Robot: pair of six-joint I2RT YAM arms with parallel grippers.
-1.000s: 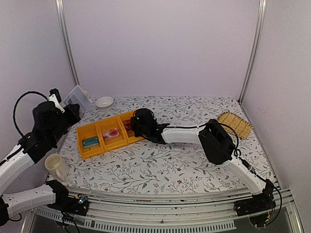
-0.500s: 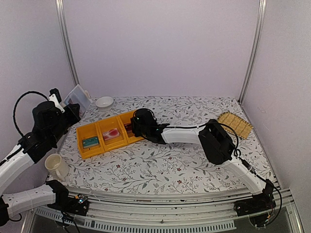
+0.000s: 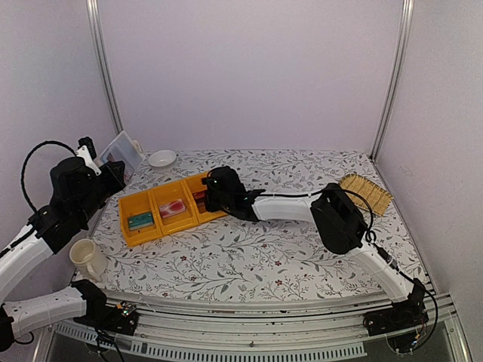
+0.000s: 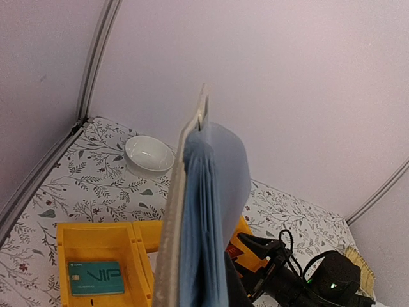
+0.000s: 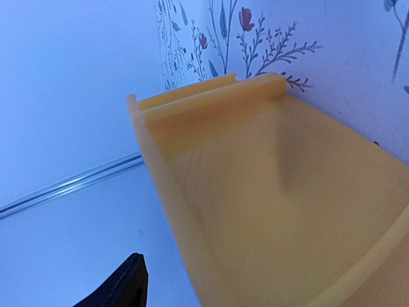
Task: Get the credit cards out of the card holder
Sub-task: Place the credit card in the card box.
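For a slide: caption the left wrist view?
Held edge-on, a pale blue-grey plastic card holder fronts yellow plastic bins; a teal green card lies in one.

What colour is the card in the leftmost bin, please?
Teal card, clearest in left wrist view.

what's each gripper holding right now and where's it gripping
Left gripper is shut on the card holder, clamped at its lower edge, held up off the table. Right gripper, over the yellow bin, holds nothing visible.

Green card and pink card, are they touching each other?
Apart. The top external view shows the green card in the left yellow bin and the pink card in the middle bin, with a wall between.
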